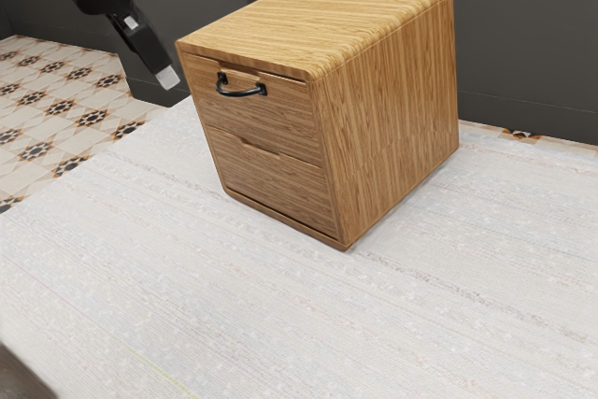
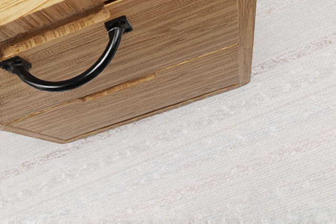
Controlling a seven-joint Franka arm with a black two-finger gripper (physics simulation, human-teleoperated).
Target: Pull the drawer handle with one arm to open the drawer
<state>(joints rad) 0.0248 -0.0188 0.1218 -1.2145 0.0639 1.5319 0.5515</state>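
While tool [image 1: 166, 76] hovers apart, drawer [image 1: 266, 119] edges flush

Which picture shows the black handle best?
The wrist view: the handle is close up, with its curved bar and both mounts clear. In the exterior view the handle looks small, on the top drawer of the cabinet.

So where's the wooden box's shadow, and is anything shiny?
Exterior view: soft, even light; the cabinet casts a thin dark line on the table under its front edge, and its top is brighter than its front. Wrist view: the black handle shows a faint sheen, no strong glare.
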